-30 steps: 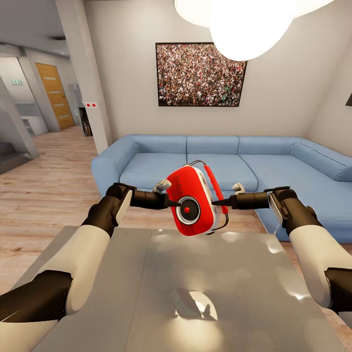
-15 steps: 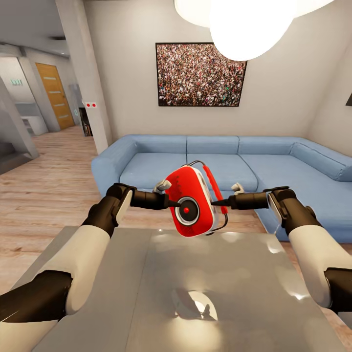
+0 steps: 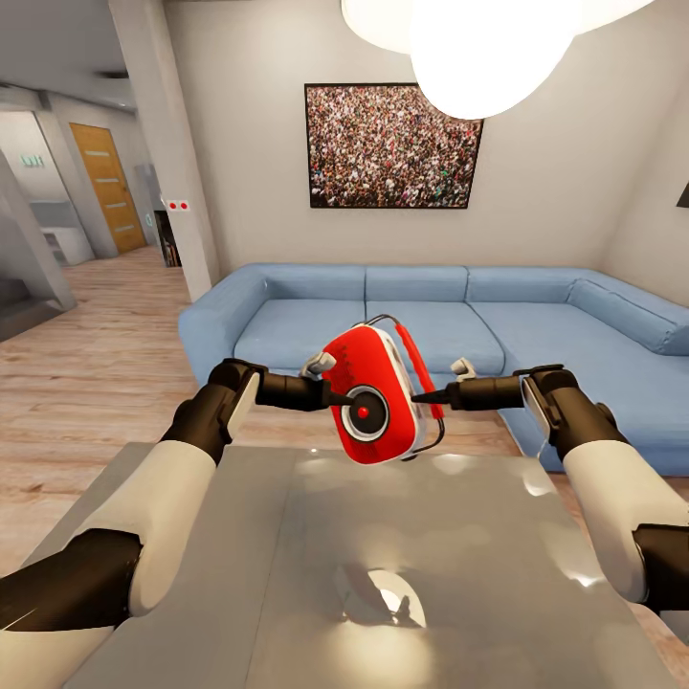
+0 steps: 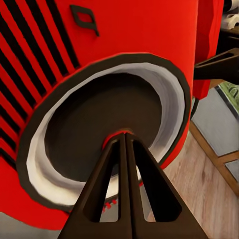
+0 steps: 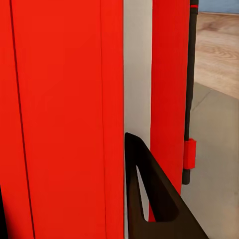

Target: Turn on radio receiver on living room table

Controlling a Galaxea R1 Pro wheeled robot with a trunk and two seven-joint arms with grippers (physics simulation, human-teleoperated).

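Holding the radio (image 3: 375,394) tilted in the air above the table's (image 3: 191,536) far edge, right gripper (image 3: 418,395) pinches its side. Left gripper (image 4: 124,144), fingers pressed together, tip touches the dial centre, which is red. Sofa (image 3: 287,325) behind.

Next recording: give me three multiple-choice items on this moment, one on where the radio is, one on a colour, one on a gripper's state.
1. Where is the radio?
A. flat on the table
B. held up above the table, between the two arms
C. on the sofa seat

2. What colour is the centre of the dial?
A. red
B. green
C. blue

3. How are the left gripper's fingers?
A. spread wide
B. shut together, tips at the dial's centre
C. clamped on the sofa

Key: 1 B, the head view shows it off the tabletop; 2 A, a red dot shows; 3 B, the left wrist view shows them closed.
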